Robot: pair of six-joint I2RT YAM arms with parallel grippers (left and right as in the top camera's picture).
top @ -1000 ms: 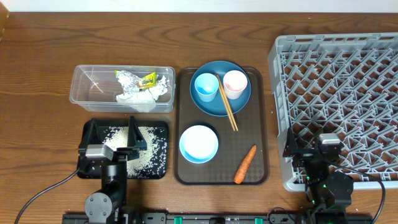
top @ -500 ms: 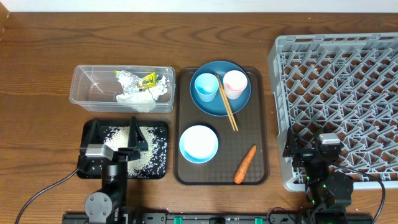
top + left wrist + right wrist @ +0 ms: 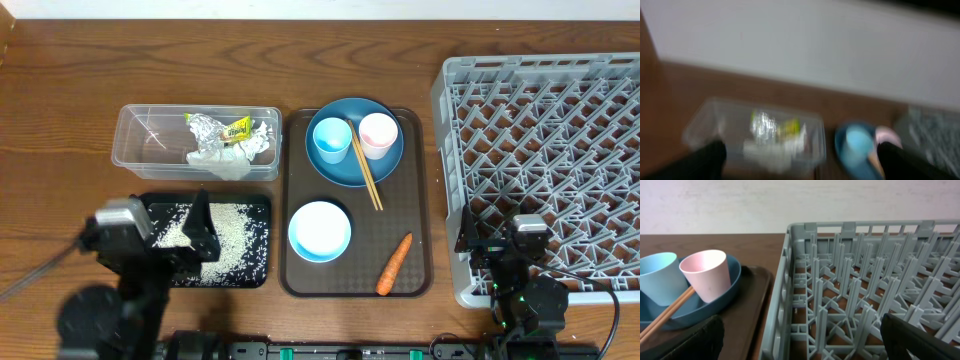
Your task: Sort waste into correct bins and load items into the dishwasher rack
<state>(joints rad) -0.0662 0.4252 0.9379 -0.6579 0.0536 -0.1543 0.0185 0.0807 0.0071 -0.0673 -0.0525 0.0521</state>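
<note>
The orange carrot (image 3: 394, 264) lies at the front right of the brown serving tray (image 3: 400, 215). The white-and-blue bowl (image 3: 320, 231) sits on the same tray. Behind it, the blue plate (image 3: 345, 172) carries the light blue cup (image 3: 331, 140), the pink cup (image 3: 378, 134) and the chopsticks (image 3: 365, 165). The black rice tray (image 3: 250, 255) and the clear tub (image 3: 150, 140) are to the left, and the grey rack (image 3: 550, 130) is to the right. My left gripper (image 3: 175, 225) is open and empty over the black tray; its wrist view is blurred. My right gripper (image 3: 505, 245) is open and empty at the rack's front left corner.
The left wrist view shows the tub (image 3: 760, 135) and both cups (image 3: 857, 145) ahead, smeared. The right wrist view shows the rack wall (image 3: 785, 295) straight ahead, with the pink cup (image 3: 707, 275), blue cup (image 3: 660, 277) and chopsticks (image 3: 667, 315) to its left.
My left arm has risen and turned over the black tray, still open and empty. The right arm and all the objects have not moved.
</note>
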